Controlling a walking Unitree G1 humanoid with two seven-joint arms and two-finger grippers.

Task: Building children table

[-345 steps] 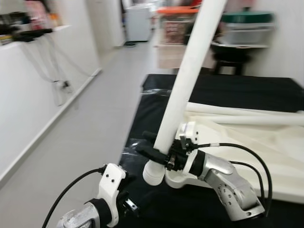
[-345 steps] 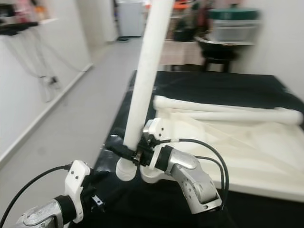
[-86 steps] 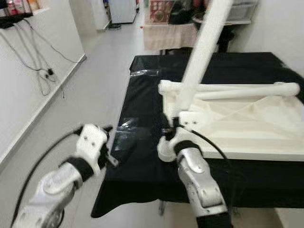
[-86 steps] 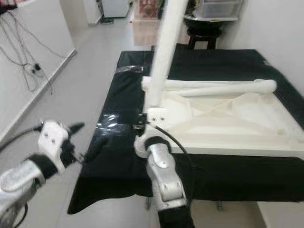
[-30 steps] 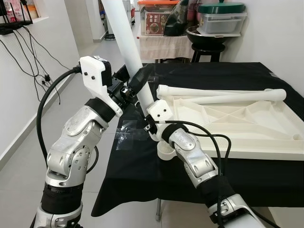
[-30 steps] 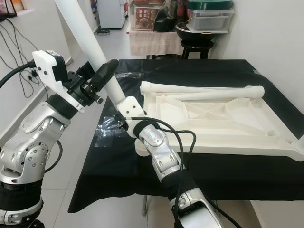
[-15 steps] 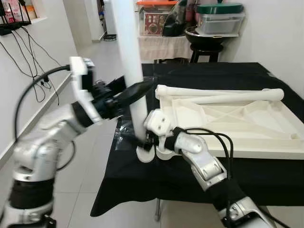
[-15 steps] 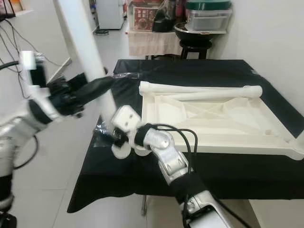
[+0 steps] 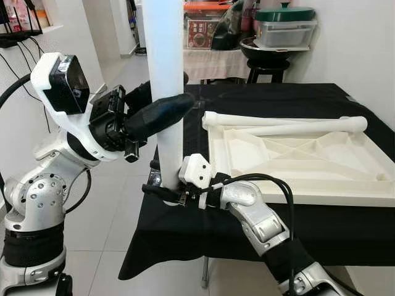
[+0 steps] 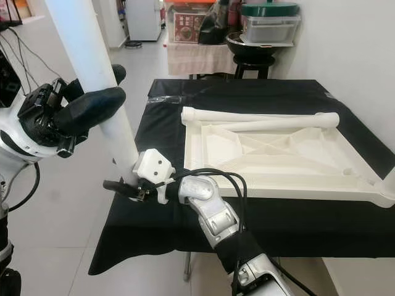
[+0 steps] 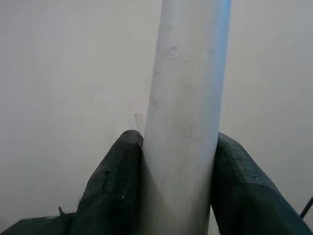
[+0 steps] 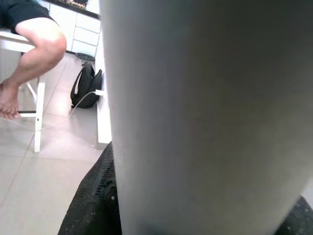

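1. while the white table leg (image 9: pixel 164 92) stands nearly upright at the left edge of the black-covered table (image 9: pixel 296 98), both grippers are clamped on it at different heights.
2. left gripper (image 9: pixel 170 105) holds the leg at about mid height, its two black fingers (image 11: pixel 113 196) pinching the tube from either side, as the left wrist view shows with a padded finger pressed to each flank of the pale cylinder.
3. right gripper (image 10: pixel 120 185) grips the same leg lower down, near its bottom end, with its long black fingers closed around the tube just beside the table's left edge; in the right wrist view the leg is very close, with dark mesh finger pads (image 12: pixel 93 205) against it at each side.
4. white tabletop (image 10: pixel 278 154) lies upside down on the black cloth, ribbed underside up, well to the right of the held leg.
5. two more white legs (image 10: pixel 259 117) lie flat along the far edge of the tabletop, side by side and touching it.
6. beyond the table stand a stool with a dark bowl (image 9: pixel 271 49) and a lidded container (image 9: pixel 287 24) with a green lid.
7. person's bare leg (image 12: pixel 34 54) and a black backpack (image 12: pixel 85 88) on the tiled floor appear in the right wrist view.
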